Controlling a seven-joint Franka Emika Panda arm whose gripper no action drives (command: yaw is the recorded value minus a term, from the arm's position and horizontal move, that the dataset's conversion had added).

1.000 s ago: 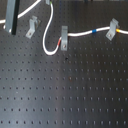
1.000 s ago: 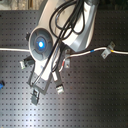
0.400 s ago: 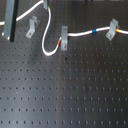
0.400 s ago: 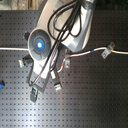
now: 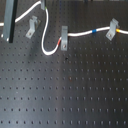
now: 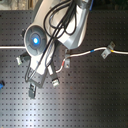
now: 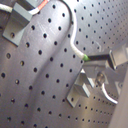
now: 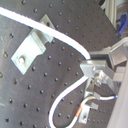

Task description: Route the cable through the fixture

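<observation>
The cable [image 5: 46, 39], which the pincer [image 7: 92, 59] is gripping closed near the fixture [image 5: 32, 28], is looping slackly and risking slipping past the forked top.

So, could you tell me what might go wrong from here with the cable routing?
The cable sags in a loose loop between the left clip and middle clip in the first exterior view; pulling could tug it out of the middle clip. The gripper pinches it right beside a clip, so a collision seems possible.
</observation>
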